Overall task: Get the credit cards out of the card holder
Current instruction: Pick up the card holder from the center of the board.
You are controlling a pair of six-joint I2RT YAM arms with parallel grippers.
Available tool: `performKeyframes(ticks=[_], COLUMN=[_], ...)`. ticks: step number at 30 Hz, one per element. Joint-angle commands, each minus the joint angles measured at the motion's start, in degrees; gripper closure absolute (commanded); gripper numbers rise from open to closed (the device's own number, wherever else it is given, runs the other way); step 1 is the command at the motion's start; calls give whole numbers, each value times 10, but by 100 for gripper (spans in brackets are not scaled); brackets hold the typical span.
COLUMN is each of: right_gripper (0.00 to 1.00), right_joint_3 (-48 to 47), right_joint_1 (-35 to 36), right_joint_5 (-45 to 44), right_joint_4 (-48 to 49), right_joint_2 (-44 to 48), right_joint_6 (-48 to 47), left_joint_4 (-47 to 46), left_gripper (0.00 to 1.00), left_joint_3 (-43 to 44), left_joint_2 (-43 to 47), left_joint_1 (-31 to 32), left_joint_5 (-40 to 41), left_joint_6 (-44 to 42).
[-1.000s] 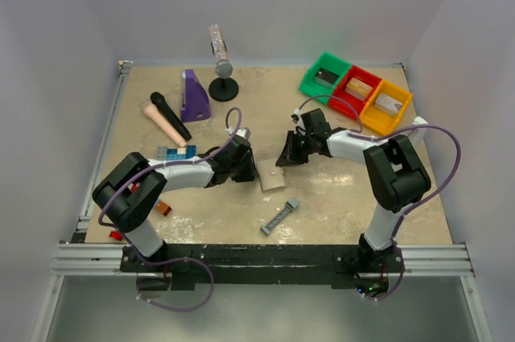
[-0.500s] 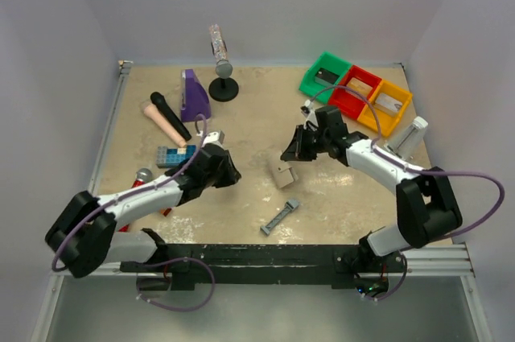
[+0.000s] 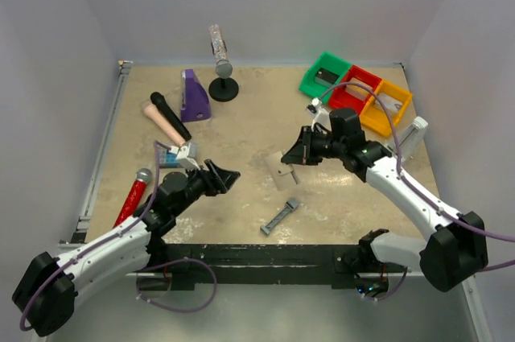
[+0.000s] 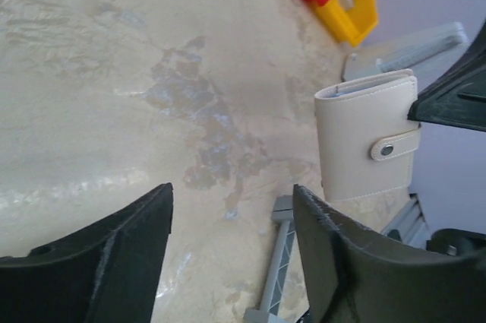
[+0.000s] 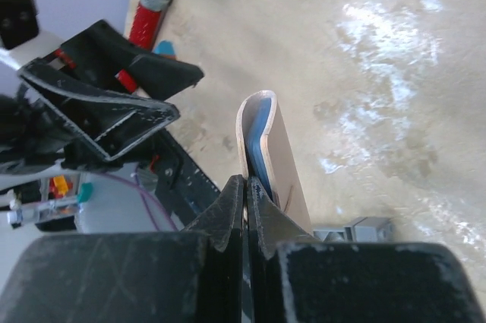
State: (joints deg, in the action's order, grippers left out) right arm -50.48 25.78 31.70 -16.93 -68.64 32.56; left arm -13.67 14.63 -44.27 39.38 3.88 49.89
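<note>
Card holder (image 3: 279, 171) near desk centre, snapped shut, its edge pinched by right jaws; left jaws spread and empty, nearer the desk's left edge. No cards out yet; opening step, so left jaws probably need to catch the snap tab (image 4: 393, 147).

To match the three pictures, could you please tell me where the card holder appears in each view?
Top external: card holder near picture centre, at the right gripper's tip.
Left wrist: card holder right of centre, closed, snap strap facing the camera.
Right wrist: card holder at centre, edge-on, pinched in the right gripper.
Shared landmark: the grey bar tool, beside it in every view.
</note>
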Motion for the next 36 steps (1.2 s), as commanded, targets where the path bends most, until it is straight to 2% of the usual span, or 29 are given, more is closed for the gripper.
performKeyframes(ticks=[1,6,12,19,26,28,36], right_gripper=[100,100,100,100,100,100,100], right_joint_3=[-28,-45,-52,-53,-66,-69,-70], right_joint_1=[22,36,39,52,65,67,78], right_joint_5=[56,112,170,194,207,209,214], right_joint_4=[-13,-12,7,23,27,28,35], right_joint_2=[38,65,90,95,93,91,82], right_joint_6=[5,22,46,62,73,73,78], left_joint_4=[-224,-398,-449,-533,-648,-677,-749], left_gripper=[24,12,11,11,10,2,4], left_joint_3=[-71,-130,-115,-91,-76,-70,-59], left_joint_2=[47,79,75,-10,-112,-136,-185], left_joint_1=[-4,-4,-4,-4,-4,-4,-4], left_joint_5=[-69,-120,-192,-266,-303,-316,-337], left_joint_6=[3,6,-1,24,79,93,130])
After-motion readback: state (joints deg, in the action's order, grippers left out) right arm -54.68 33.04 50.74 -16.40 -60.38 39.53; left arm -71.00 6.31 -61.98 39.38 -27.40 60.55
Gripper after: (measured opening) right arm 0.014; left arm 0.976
